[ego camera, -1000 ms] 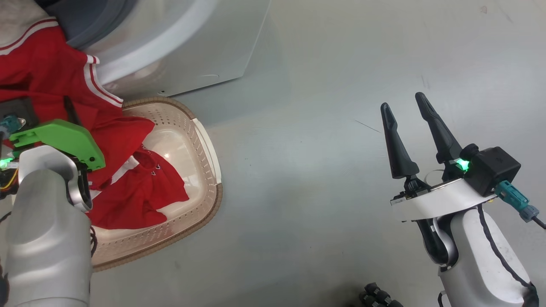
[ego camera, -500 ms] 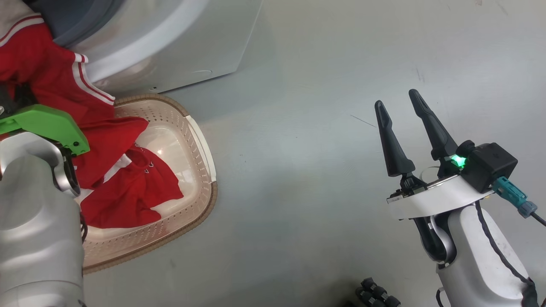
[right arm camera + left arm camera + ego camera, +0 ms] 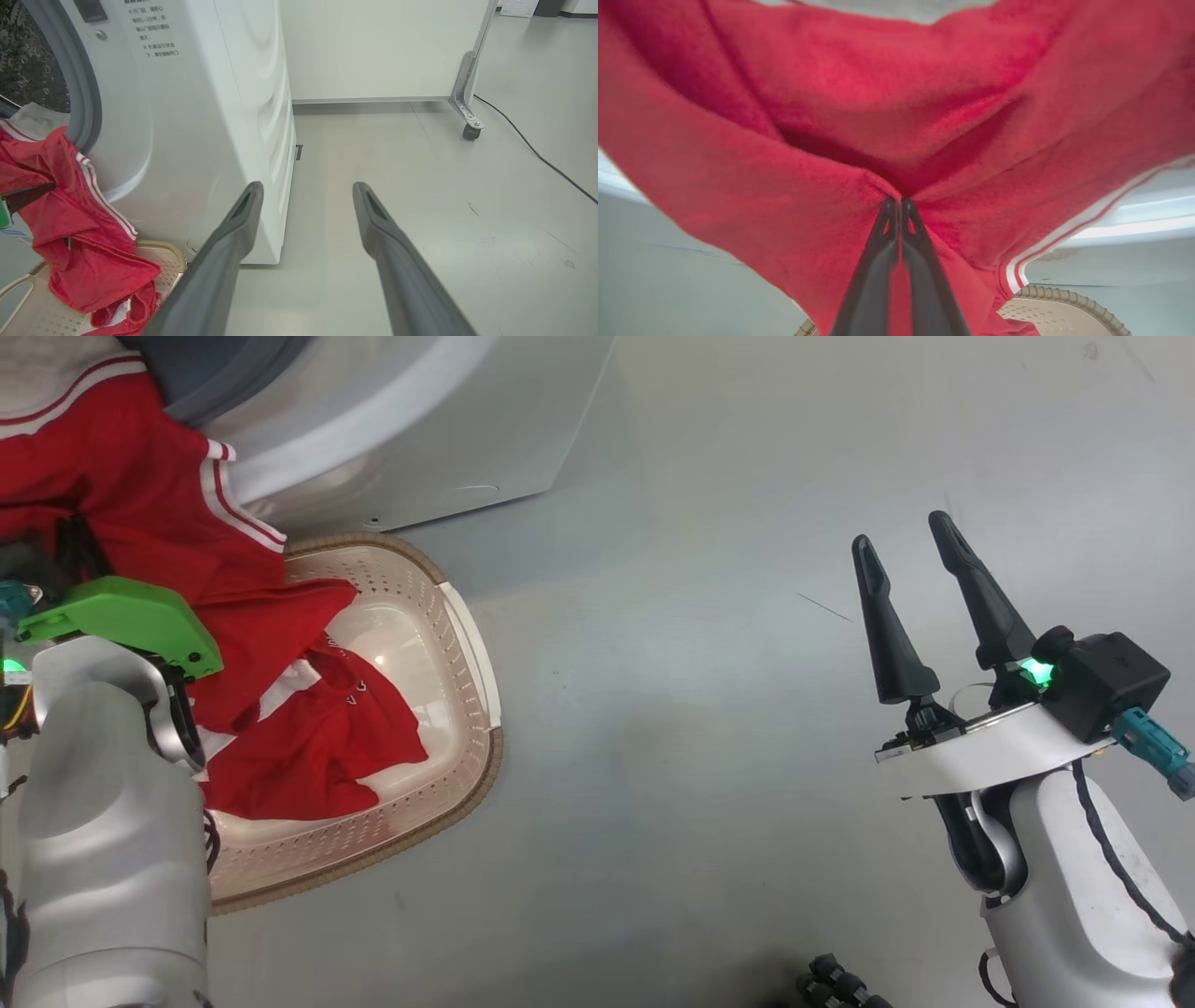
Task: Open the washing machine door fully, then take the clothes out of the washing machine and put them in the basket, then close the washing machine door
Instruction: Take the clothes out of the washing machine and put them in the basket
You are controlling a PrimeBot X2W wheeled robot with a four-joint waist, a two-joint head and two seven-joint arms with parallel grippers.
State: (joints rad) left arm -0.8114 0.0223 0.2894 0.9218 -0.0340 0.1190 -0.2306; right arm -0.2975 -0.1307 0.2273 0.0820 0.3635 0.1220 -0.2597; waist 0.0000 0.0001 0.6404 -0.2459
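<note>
left gripper (image 3: 897,202), earlier apart, now tight on the clothes (image 3: 878,116); right gripper (image 3: 898,530) apart

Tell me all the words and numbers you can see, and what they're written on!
On the washing machine: a few short lines of small grey print beside the drum opening, seemingly Chinese characters, too small to read.
On the red clothes in the basket: tiny black-and-white marks near the neck, too small to read.
No text here is clear enough to quote.
</note>
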